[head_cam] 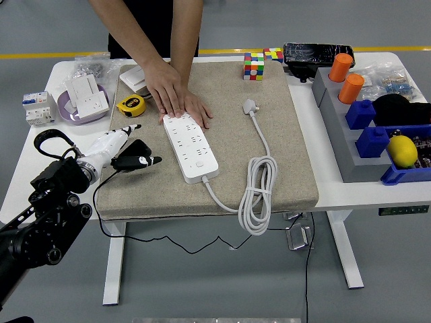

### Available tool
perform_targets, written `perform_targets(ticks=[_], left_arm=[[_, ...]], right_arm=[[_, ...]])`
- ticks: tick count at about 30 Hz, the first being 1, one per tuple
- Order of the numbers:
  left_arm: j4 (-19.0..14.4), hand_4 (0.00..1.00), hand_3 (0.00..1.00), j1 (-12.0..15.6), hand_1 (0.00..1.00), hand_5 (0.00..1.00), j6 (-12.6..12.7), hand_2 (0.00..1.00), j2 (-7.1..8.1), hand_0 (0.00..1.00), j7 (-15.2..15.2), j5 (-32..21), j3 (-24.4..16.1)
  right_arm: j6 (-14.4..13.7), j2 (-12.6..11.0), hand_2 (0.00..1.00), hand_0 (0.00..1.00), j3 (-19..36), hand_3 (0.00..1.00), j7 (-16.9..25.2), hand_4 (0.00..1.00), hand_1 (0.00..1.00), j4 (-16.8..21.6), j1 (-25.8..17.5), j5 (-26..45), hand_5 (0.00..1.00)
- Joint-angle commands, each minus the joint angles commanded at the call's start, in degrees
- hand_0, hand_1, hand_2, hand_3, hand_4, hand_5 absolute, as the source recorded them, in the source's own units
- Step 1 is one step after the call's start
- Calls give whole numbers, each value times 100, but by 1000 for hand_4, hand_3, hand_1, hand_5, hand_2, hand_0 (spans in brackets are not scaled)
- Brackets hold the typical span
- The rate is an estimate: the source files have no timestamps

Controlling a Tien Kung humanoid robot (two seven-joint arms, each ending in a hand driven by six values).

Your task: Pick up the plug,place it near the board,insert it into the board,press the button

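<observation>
Beige matting on the white surface (60, 176) is carrying the black plug (137, 151), lying just right of the left hand (123, 149), fingers spread around it.

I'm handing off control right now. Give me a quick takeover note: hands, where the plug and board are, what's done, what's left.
Left hand: fingers open around the black plug, at the mat's left edge; no firm grasp visible.
Right hand: not in view.
White power strip: mid-mat, a person's hands pressing its far end.
Done: reach to the plug only.
Left: grasp and lift the plug, bring it to the strip, insert it, press the button.
</observation>
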Motion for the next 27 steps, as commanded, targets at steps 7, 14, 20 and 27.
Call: perform_targets(ticks=[7, 14, 20, 27], left_arm=[[154, 998, 985, -32, 998, 730, 286, 965, -18, 998, 12, 165, 113], [293, 998, 879, -55, 877, 722, 727, 806, -26, 901, 6, 368, 135], [280, 998, 753, -26, 756, 706, 845, 678, -14, 799, 24, 549, 152], [324, 998, 731, -18, 737, 707, 921, 651, -19, 778, 14, 706, 227]], right_arm=[[-15, 7, 790, 898, -5, 822, 14, 998, 817, -7, 11, 1, 991], [-43, 17, 788, 896, -22, 820, 36, 998, 816, -9, 19, 15, 990], [-55, 19, 788, 896, -11, 818, 48, 998, 813, -11, 24, 10, 993], [-73, 17, 785, 896, -4, 818, 60, 998, 812, -12, 31, -7, 991]])
